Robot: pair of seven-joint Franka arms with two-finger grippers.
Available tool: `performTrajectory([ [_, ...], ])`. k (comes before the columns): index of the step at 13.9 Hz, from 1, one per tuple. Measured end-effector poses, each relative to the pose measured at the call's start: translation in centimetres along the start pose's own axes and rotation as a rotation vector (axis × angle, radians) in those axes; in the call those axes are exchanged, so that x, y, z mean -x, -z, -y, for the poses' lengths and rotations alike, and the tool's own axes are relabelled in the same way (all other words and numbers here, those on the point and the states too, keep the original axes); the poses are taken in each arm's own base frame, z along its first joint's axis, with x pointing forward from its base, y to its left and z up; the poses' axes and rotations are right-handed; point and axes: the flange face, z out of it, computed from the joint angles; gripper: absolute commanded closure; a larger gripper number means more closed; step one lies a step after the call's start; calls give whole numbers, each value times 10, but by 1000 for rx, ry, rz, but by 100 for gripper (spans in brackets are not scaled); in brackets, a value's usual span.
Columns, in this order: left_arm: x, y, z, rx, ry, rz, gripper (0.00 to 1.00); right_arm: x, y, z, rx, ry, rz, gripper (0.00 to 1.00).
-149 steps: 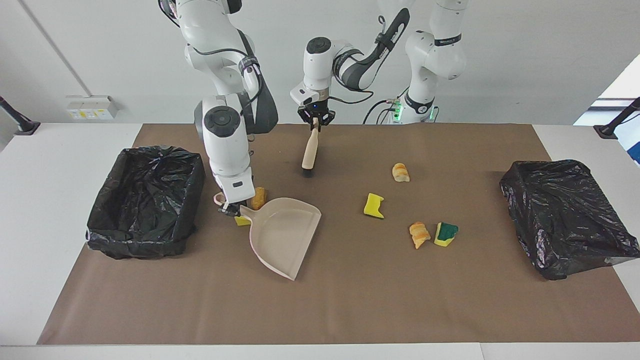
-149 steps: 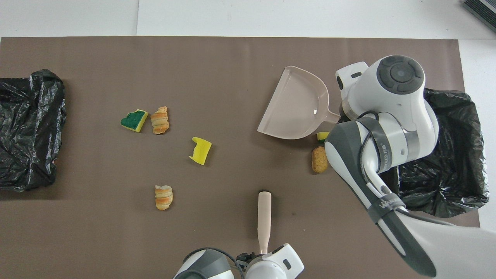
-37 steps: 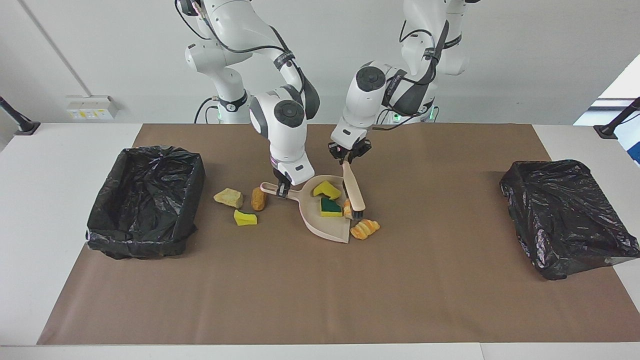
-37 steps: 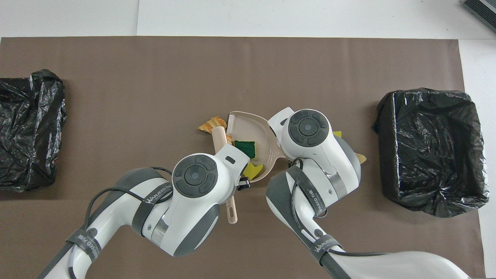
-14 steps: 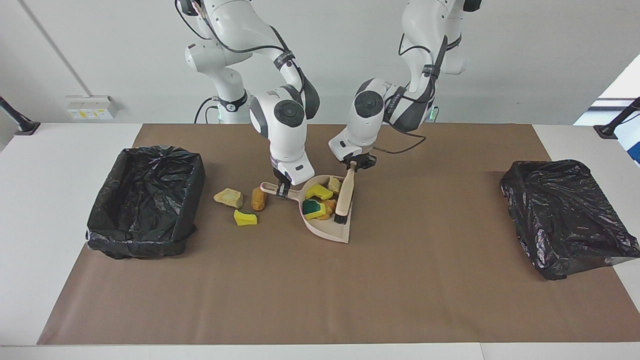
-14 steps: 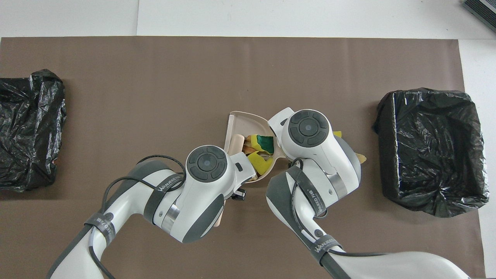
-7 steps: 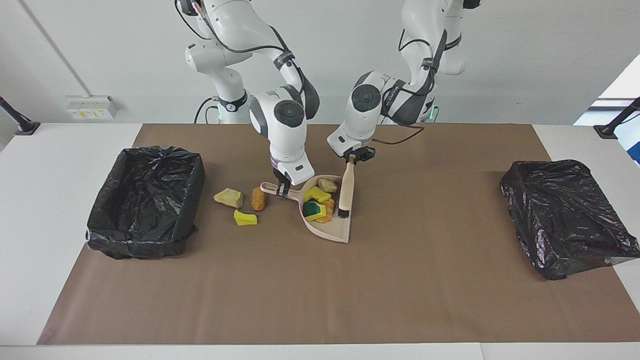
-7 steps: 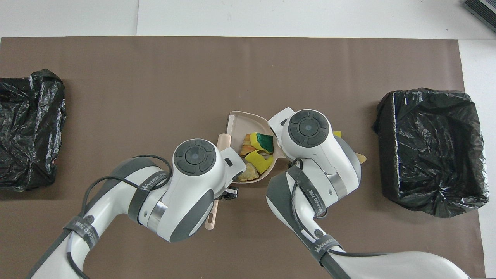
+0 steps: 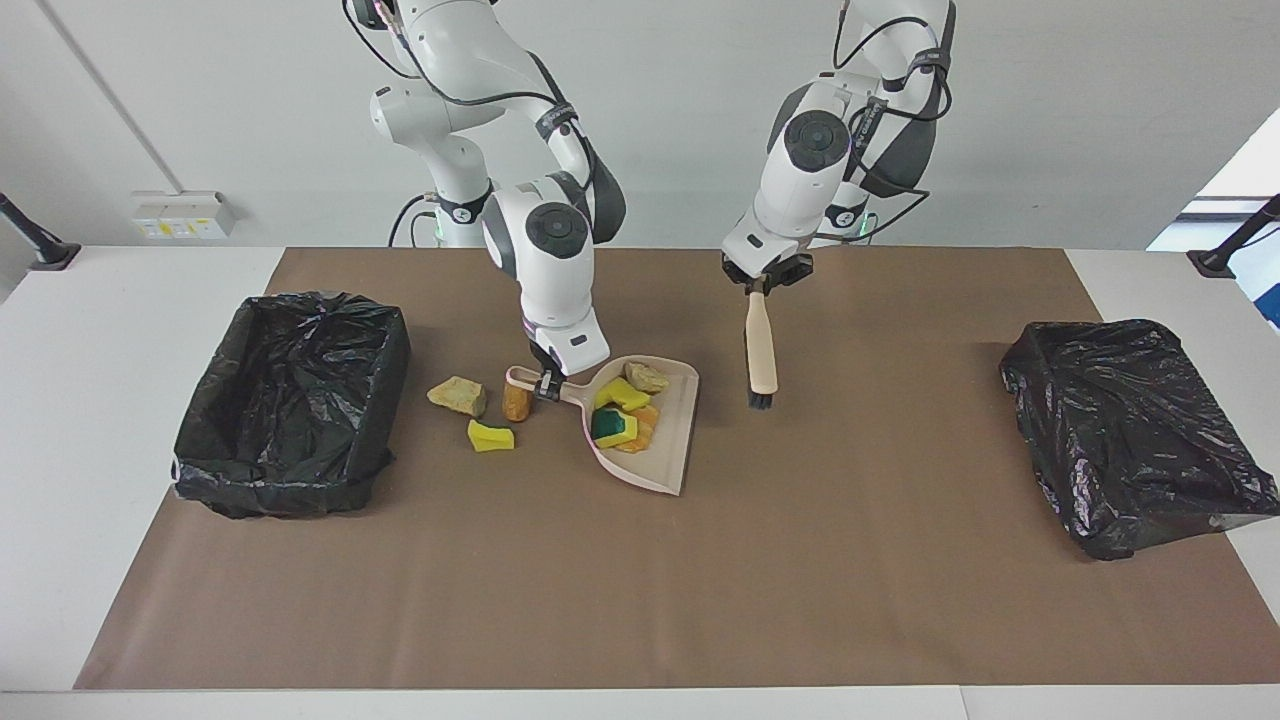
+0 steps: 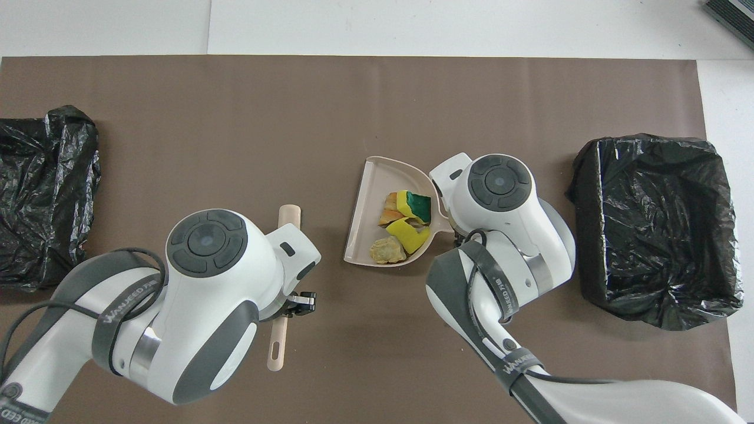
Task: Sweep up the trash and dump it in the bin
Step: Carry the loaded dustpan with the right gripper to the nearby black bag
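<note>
At the right arm's end of the counter (image 9: pixel 900 600) stands a black-lined bin (image 9: pixel 215 455), open and, as far as can be seen, empty. Beside it, toward the middle, three loose scraps lie on the brown mat: a tan lump (image 9: pixel 458 395), a yellow sponge piece (image 9: pixel 490 436) and an orange lump (image 9: pixel 516 402), the last just beside the dustpan's handle. The right hand (image 9: pixel 546 385) is clenched on that handle. The dustpan (image 9: pixel 660 478) carries four swept scraps (image 9: pixel 622 412) heaped toward its back wall; whether it rests on the mat or is just off it I cannot tell. Its long axis runs along the counter, handle toward the bin and mouth toward the left arm's end, so the bin lies straight out from the handle, with the three loose scraps between, and the right arm is the nearer one for the dump. Next comes the left hand (image 9: pixel 761 283), grasping the brush (image 9: pixel 761 350) by the top of its handle, holding it roughly level, well above the mat. Half a second ago the brush stood in the pan's mouth against the heap; it has since swung clear toward the left arm's end, and the pan has shifted slightly toward the bin. A second bin (image 9: pixel 1130 440) sits at the left arm's end, well apart.
</note>
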Motion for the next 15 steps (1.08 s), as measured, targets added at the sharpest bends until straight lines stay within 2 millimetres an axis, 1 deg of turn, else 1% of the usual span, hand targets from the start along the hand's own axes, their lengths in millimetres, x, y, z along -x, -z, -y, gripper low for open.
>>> performTrajectory([
  [2,28,-17,-7,-30,-3,17,100,29,32,-12,-9,-45,-30,100],
  [3,43,-29,-17,-48,-1,24,100,46,51,-18,-11,-61,-35,100],
  [4,57,-43,-30,-61,11,17,100,64,69,-24,-10,-79,-39,100],
  [6,90,-77,-69,-72,59,-27,100,106,104,-35,-3,-134,-47,100],
  [7,108,-90,-86,-77,66,-41,100,127,119,-38,-2,-165,-49,100],
  [9,139,-107,-113,-71,68,-57,100,173,142,-40,-11,-222,-45,100],
  [10,152,-114,-124,-50,77,-60,100,200,150,-42,-19,-233,-42,100],
  [11,161,-120,-131,-29,84,-58,100,227,154,-45,-27,-237,-40,100],
  [12,168,-126,-135,-10,90,-49,100,259,154,-52,-34,-235,-39,100],
  [14,173,-136,-136,3,99,-29,99,331,147,-65,-41,-220,-39,100],
  [15,173,-139,-135,3,103,-23,95,367,143,-68,-43,-212,-27,100],
])
